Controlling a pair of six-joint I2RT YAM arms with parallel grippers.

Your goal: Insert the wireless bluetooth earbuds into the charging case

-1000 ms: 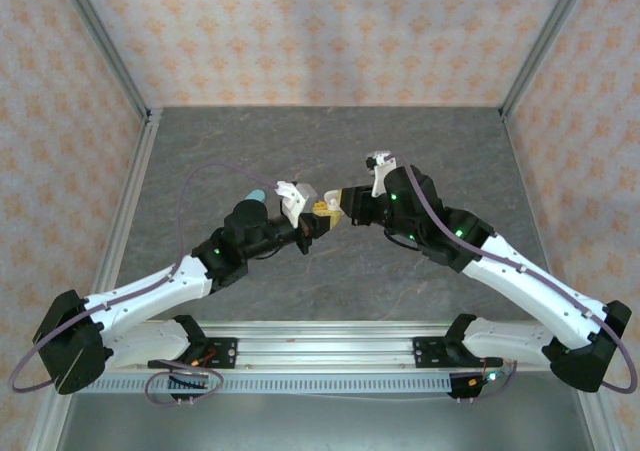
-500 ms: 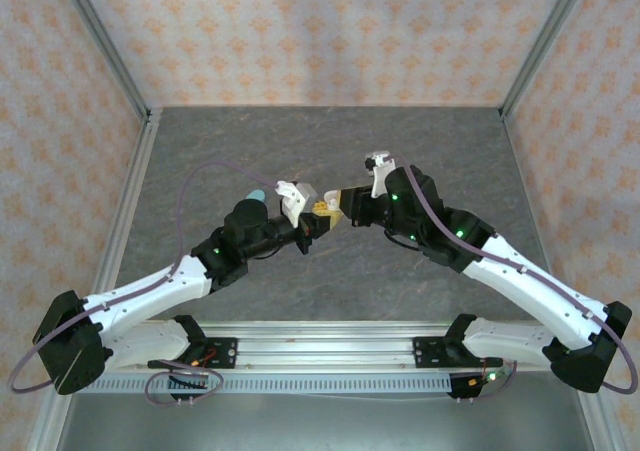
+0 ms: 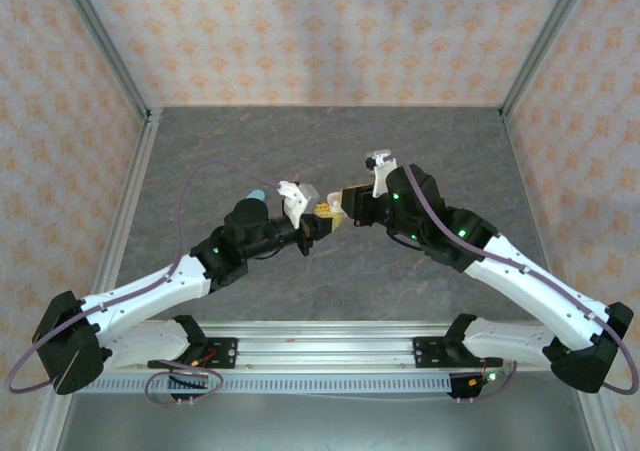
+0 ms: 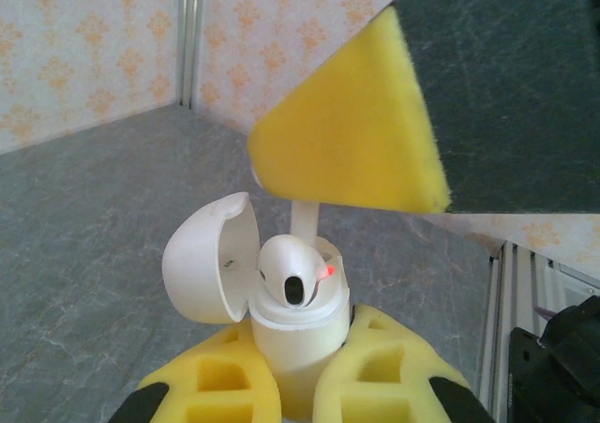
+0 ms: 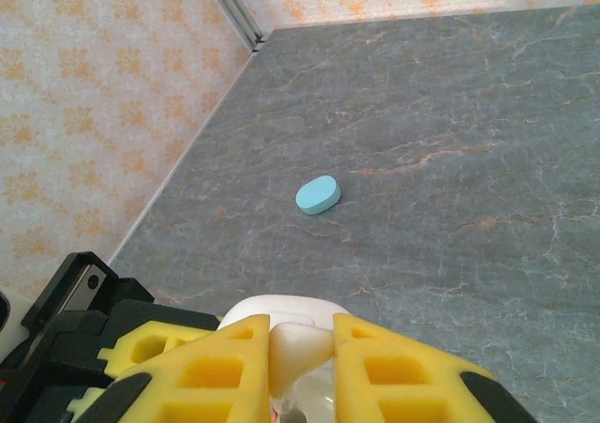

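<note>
Left wrist view first: pinching the case (image 4: 298, 343) low on its body between the left fingers (image 4: 389, 371), holding it upright with the lid (image 4: 208, 259) thrown open, mouth up for loading. Already seating one bud (image 4: 295, 280), showing a red light beside it. Right wrist now: squeezing a white earbud (image 5: 300, 341) between the right fingers (image 5: 217, 359), stem down directly over that case, evidently lining up with the free well. Judging it just above the mouth, not yet seated. Further out, leaving a closed teal case (image 5: 318, 195) alone on the desk (image 5: 487, 142), well apart from the action.
</note>
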